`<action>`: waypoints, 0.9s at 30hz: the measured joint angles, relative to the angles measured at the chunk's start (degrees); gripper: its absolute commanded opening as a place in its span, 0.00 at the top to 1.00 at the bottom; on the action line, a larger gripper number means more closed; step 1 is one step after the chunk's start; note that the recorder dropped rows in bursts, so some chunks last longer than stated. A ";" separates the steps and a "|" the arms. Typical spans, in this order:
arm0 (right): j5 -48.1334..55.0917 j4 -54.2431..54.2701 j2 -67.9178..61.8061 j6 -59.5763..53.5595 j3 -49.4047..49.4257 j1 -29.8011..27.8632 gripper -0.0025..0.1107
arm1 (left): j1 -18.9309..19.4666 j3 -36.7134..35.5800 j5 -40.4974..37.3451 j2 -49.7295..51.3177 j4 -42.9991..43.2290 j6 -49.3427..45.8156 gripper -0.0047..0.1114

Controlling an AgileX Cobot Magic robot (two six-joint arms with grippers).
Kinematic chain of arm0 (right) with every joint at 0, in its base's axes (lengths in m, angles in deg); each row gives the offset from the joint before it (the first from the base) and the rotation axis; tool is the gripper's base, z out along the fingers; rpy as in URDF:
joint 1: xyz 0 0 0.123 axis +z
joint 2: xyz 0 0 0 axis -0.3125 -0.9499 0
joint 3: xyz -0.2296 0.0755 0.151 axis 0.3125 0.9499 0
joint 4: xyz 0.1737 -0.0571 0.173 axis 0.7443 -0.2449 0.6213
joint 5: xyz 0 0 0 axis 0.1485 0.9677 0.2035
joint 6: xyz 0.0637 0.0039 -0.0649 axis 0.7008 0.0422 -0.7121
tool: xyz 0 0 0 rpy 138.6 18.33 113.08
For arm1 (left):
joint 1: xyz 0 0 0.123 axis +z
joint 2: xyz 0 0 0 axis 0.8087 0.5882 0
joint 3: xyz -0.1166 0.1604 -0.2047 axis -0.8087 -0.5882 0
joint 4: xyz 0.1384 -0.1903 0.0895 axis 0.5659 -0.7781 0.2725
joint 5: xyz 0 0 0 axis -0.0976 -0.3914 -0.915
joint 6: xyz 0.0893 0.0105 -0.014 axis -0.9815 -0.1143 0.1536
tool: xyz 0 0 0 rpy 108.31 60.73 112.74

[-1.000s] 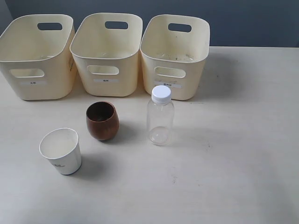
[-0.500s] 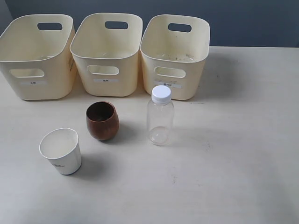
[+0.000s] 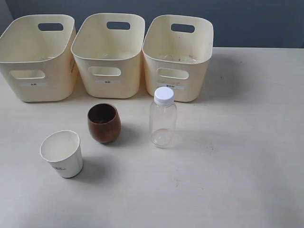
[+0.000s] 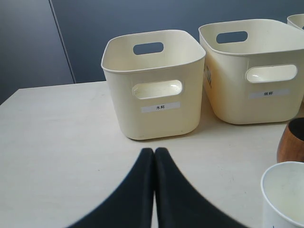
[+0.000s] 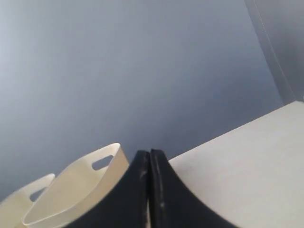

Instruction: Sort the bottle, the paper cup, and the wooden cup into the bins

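Observation:
The clear bottle (image 3: 163, 118) with its white cap stands upright in front of the right bin (image 3: 178, 56). Left of it sits the brown wooden cup (image 3: 104, 123), and the white paper cup (image 3: 62, 153) stands nearer the table's front left. Three cream bins line the back: left bin (image 3: 37, 57), middle bin (image 3: 109, 54) and the right one. Neither arm shows in the exterior view. My left gripper (image 4: 154, 152) is shut and empty, well above the table facing the left bin (image 4: 152, 85); the wooden cup (image 4: 292, 142) and paper cup (image 4: 285, 190) sit at that view's edge. My right gripper (image 5: 150, 153) is shut and empty, pointing past a bin (image 5: 80, 183).
The pale table (image 3: 237, 166) stretches bare to the right of the bottle and along the front edge. A dark blue-grey wall (image 3: 256, 21) stands behind the bins. Each bin carries a small white label (image 4: 160, 107) on its front.

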 measured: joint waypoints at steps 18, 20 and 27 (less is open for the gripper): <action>-4.56 4.86 0.00 0.85 -0.24 0.00 0.98 | 0.00 0.00 0.00 0.00 0.00 0.00 0.96; -3.27 3.57 0.00 0.87 -1.97 0.00 0.98 | 0.00 0.00 0.00 0.00 0.00 0.00 0.96; -1.27 -4.73 -0.88 0.87 -15.16 0.00 0.98 | 0.00 0.00 0.00 0.00 0.00 0.00 0.96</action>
